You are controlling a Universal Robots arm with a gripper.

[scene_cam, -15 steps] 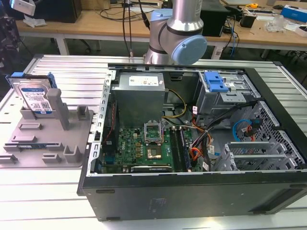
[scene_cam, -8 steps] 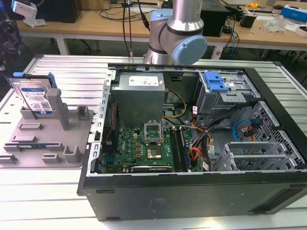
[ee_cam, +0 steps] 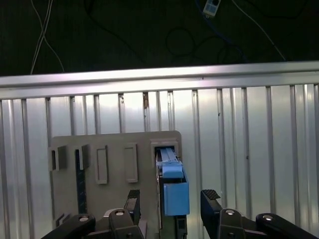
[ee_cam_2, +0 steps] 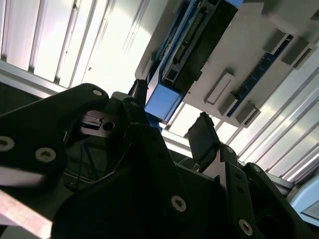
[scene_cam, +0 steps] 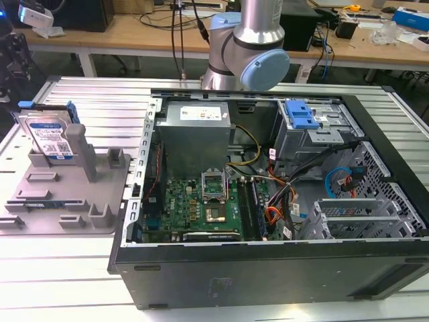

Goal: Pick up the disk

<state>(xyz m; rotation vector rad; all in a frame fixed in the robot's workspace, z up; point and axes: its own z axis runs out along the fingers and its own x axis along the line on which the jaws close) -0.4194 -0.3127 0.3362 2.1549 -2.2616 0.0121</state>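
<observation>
Single-arm station, task "pick up the disk". The gripper (ee_cam: 172, 199) has its two fingers (ee_cam: 210, 196) spread wide with nothing between the pads. In both wrist views the disk (ee_cam: 172, 185) lines up with the gap between the fingers, beyond their tips. No contact is visible.

The disk stands on edge in a slot of the grey fixture (ee_cam: 109, 144), which rests on the slatted metal table (ee_cam: 249, 149). Its blue side rail (ee_cam: 170, 158) is the edge turned toward the fingers. In the exterior view its labelled broad face (scene_cam: 52, 142) is visible, and a grey upright post (scene_cam: 82, 149) of the fixture stands just beside it.

The open computer case (scene_cam: 268, 268) lies well apart from the fingers, beside the fixture. The arm (scene_cam: 251, 40) shows in the exterior view above the case.

Handling, as a judgement:
- The disk is a rigid metal hard drive, dense for its size, and it will not yield under the pads.
- Its bare metal faces look smooth and could slip under a light grip.
- It is sensitive to knocks, so it suits a firm but not crushing hold.
- The best hold appears to be across its thickness, one pad on each broad face near the exposed edge. That keeps the pads clear of the post and off the connector end.
</observation>
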